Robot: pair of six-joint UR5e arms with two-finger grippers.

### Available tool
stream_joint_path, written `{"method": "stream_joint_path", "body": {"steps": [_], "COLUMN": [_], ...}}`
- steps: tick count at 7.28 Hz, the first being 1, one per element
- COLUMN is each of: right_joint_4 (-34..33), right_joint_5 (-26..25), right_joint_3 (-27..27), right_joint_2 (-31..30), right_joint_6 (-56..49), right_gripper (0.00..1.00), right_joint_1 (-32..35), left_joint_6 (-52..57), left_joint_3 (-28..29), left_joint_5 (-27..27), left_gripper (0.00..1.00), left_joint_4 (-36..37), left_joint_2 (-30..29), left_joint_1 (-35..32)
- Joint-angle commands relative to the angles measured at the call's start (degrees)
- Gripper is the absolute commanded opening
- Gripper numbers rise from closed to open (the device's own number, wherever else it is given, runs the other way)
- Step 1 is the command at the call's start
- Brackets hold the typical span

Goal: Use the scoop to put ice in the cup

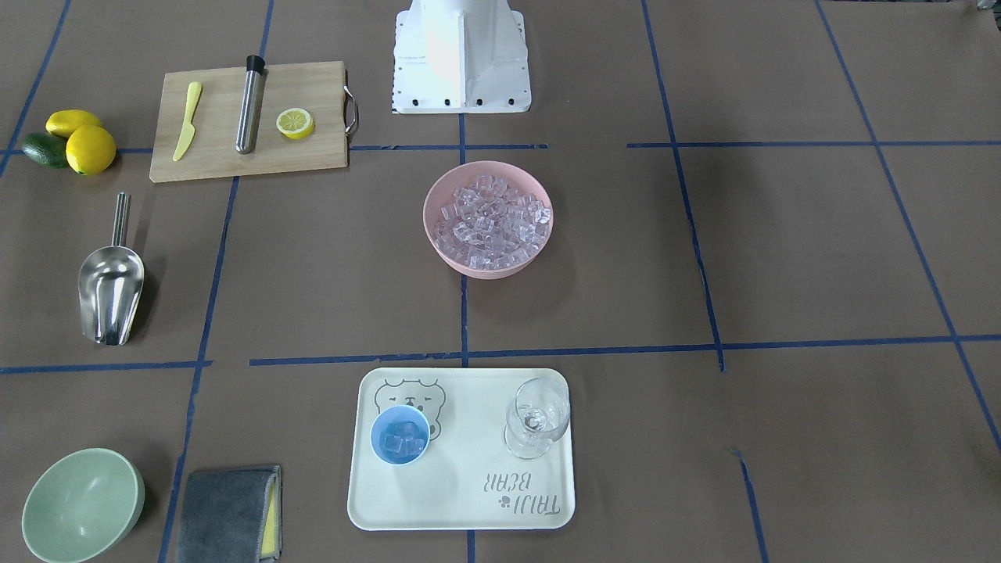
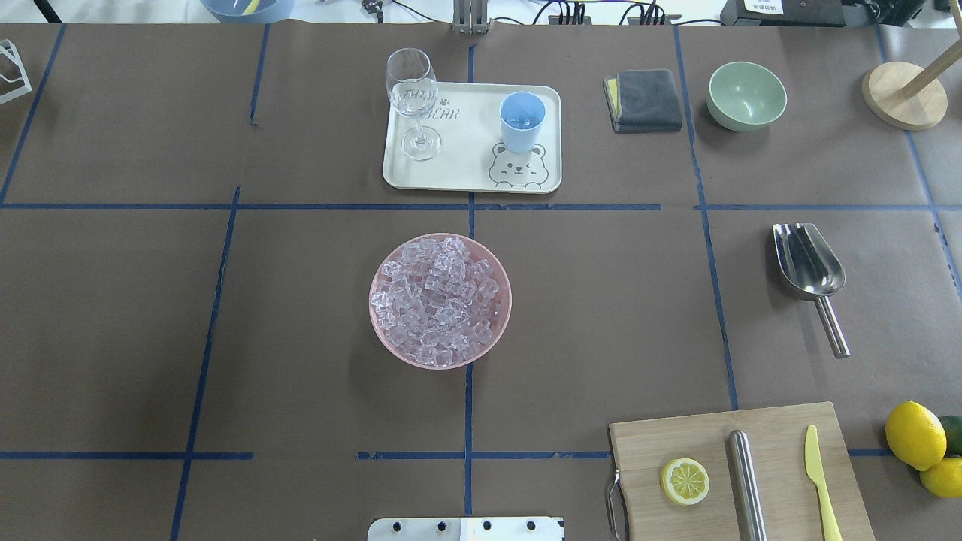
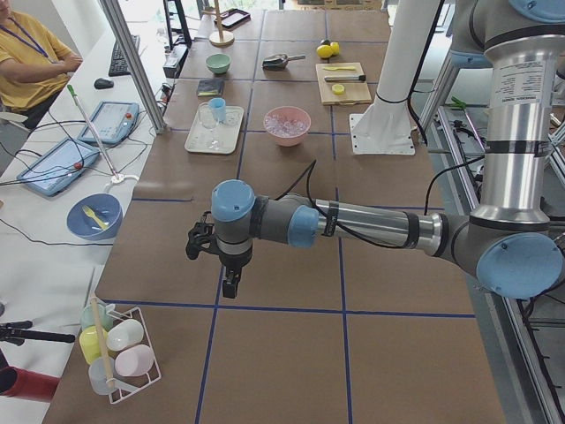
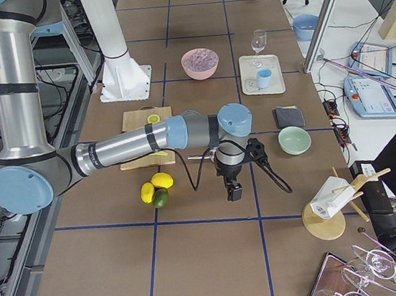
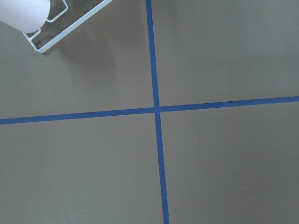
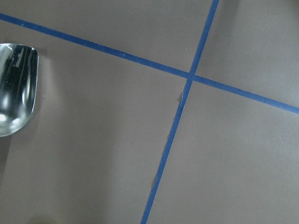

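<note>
The ice (image 2: 440, 300) is heaped in a pink bowl (image 2: 383, 338) at the table's middle. The light-blue cup (image 1: 400, 435) stands on a cream tray (image 1: 469, 500) with a few ice cubes in it. The steel scoop (image 2: 808, 259) lies alone on the table on my right side, and its trough shows in the right wrist view (image 6: 14, 88). My left gripper (image 3: 228, 283) hangs over bare table far to the left. My right gripper (image 4: 233, 190) hangs near the lemons, beside the scoop. Both show only in the side views, so I cannot tell if they are open or shut.
A wine glass (image 2: 412, 98) shares the tray. A green bowl (image 2: 746, 95) and a grey cloth (image 2: 642, 99) lie beyond the scoop. A cutting board (image 2: 774, 451) holds a lemon half, a steel cylinder and a yellow knife. Lemons (image 2: 915, 434) sit beside it. A wire cup rack (image 3: 119, 353) stands far left.
</note>
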Motion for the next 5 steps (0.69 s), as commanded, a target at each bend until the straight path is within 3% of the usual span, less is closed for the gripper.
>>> {"method": "stream_joint_path", "body": {"steps": [1, 5], "right_joint_4": [0.07, 0.42], "right_joint_5": [0.14, 0.76], "right_joint_3": [0.01, -0.08], "right_joint_2": [0.06, -0.12], "right_joint_6": [0.07, 0.95], "right_gripper": [1.0, 1.0], "right_joint_1": [-0.96, -1.14], "left_joint_6": [-0.02, -0.02], "left_joint_3": [0.0, -0.35], "left_joint_5": [1.56, 1.56], "left_gripper": [1.0, 1.0], "left_joint_4": [-1.29, 4.58], "left_joint_2": [0.45, 0.02], "left_joint_1": [0.09, 0.1]}}
